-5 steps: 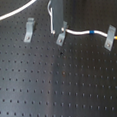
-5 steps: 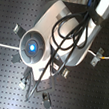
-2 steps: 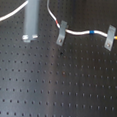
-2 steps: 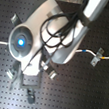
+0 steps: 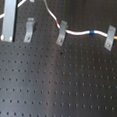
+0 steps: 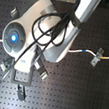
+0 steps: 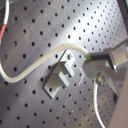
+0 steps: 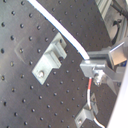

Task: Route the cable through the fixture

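at the first exterior view's left we see a silver finger hanging down over the black perforated tabletop, with the cable leaving its edge toward that view's left border. just right of the finger stands a grey clip, tilted and free of the cable. the cable reappears near the top, close to a small clip-like piece at the top edge, then slopes down past a red band to the second clip, where it touches the clip's top. further right it runs past a blue band to the third clip near the first exterior view's right edge, again at the clip's top, then past a yellow band.

in the first wrist view the pincer is pinching the cable in its tips, the cord arching right over a clip; we cannot tell whether it touches the clip. in the second wrist view the cable passes just beside a clip into the pincer.

in the second exterior view the arm covers the middle, and the cable comes out on the second exterior view's right to a clip.
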### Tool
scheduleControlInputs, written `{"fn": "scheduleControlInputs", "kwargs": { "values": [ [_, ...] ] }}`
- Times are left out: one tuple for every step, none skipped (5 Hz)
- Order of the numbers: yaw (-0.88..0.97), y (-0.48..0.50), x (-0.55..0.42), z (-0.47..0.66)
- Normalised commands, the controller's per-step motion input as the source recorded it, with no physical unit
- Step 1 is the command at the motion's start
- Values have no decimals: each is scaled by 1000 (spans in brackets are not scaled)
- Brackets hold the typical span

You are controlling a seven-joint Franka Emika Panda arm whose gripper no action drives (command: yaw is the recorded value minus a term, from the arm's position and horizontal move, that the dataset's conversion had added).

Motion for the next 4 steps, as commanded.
{"fn": "scheduleControlInputs", "kwargs": {
  "values": [
    [0, 750, 39, 262],
    [0, 752, 43, 274],
    [57, 762, -58, 256],
    [594, 42, -556, 236]
  ]
}}
